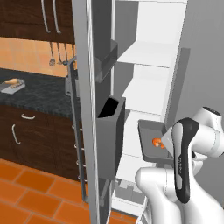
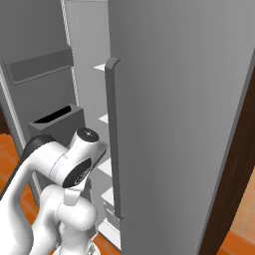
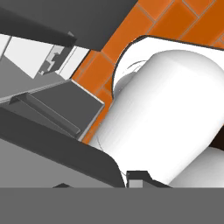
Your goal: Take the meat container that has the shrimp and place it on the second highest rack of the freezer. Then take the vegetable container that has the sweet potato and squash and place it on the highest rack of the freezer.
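The freezer [image 1: 144, 65] is standing open, its door [image 1: 85, 109] swung out to the left in the left base view. The arm is reaching in toward the white shelves, and a dark grey meat container [image 1: 151, 140] is showing just ahead of the wrist, level with the lower shelves. The shrimp [image 1: 156, 142] is sitting in it as a small bright-orange curl. The gripper [image 3: 131, 177] is peeking up at the bottom of the hand view with its jaws drawn close together, and the container's dark rim is lying right against it there; it is looking like a grip on that rim. The highest rack [image 1: 144, 54] and the second highest rack [image 1: 142, 94] are sitting above the gripper. Far to the left of the gripper, the vegetable container [image 1: 12, 85] is resting on the dark counter [image 1: 39, 94].
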Controlling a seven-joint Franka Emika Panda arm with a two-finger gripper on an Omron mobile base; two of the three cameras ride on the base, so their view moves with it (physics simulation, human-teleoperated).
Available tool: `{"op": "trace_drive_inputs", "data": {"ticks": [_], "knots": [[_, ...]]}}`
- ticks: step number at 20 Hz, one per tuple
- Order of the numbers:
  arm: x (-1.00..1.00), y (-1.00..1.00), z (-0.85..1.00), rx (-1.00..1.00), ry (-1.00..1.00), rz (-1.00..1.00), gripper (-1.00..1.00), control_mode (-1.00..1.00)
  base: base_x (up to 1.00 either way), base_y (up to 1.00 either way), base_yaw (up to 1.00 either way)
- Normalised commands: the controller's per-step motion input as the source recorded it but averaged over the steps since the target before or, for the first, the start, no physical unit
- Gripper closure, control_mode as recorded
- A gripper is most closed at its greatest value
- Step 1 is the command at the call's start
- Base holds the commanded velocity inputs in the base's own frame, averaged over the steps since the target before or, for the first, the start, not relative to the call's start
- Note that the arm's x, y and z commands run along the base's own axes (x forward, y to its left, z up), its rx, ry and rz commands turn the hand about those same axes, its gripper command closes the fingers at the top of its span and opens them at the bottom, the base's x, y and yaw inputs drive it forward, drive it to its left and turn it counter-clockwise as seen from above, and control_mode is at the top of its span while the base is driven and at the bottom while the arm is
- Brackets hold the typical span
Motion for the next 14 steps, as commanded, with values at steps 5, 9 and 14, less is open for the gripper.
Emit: {"op": "trace_drive_inputs", "data": {"ticks": [5,9,14], "knots": [[0.00,0.00,0.00,0.00,0.00,0.00,1.00,1.00,0.37,-0.03,0.11],[0.00,0.00,0.00,0.00,0.00,0.00,1.00,1.00,0.46,-0.06,0.04],[0.00,0.00,0.00,0.00,0.00,0.00,1.00,1.00,0.15,0.03,0.01]]}}
